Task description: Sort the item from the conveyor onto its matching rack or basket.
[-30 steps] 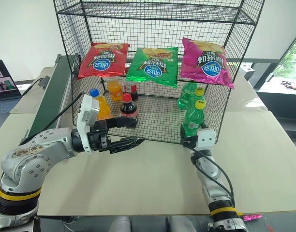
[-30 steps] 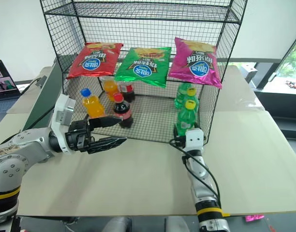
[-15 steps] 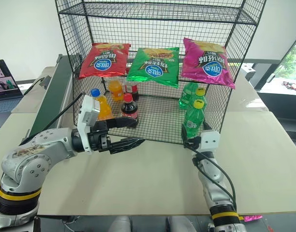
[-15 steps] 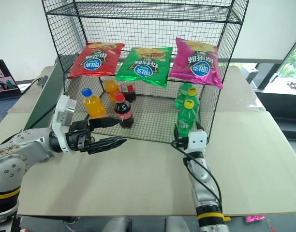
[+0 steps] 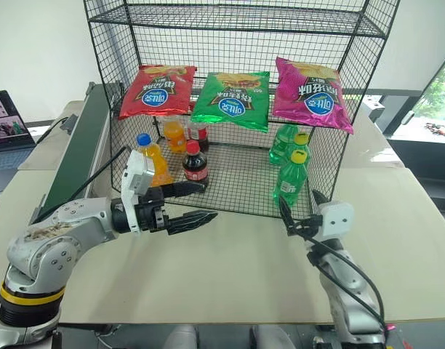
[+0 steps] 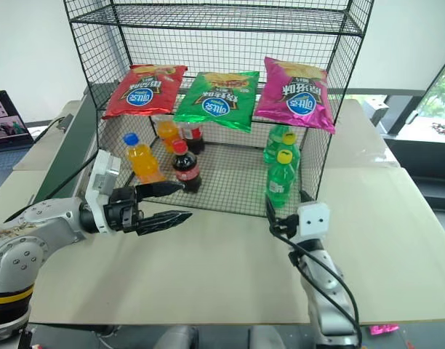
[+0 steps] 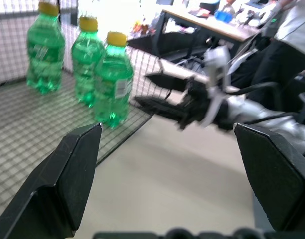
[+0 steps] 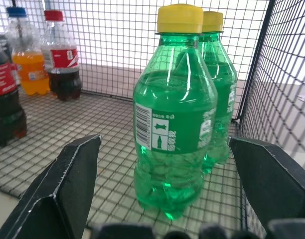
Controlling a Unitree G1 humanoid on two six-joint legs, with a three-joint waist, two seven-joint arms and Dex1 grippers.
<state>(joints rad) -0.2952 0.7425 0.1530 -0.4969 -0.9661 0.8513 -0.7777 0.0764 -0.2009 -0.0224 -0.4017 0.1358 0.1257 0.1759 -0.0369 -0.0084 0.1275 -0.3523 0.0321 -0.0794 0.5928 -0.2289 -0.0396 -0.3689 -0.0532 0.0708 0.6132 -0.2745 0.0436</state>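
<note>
Green soda bottle (image 8: 175,119), yellow cap, upright on black wire rack (image 5: 230,190) bottom tier, front right.

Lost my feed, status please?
Both tools open, empty: left, right. Green soda bottle upright on rack's bottom tier, beside the other green bottles. Nothing blocking.

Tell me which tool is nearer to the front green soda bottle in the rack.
Right. The right tool sits open just in front of the front green soda bottle, apart from it. The left tool is open farther off, by the cola bottle.
</note>
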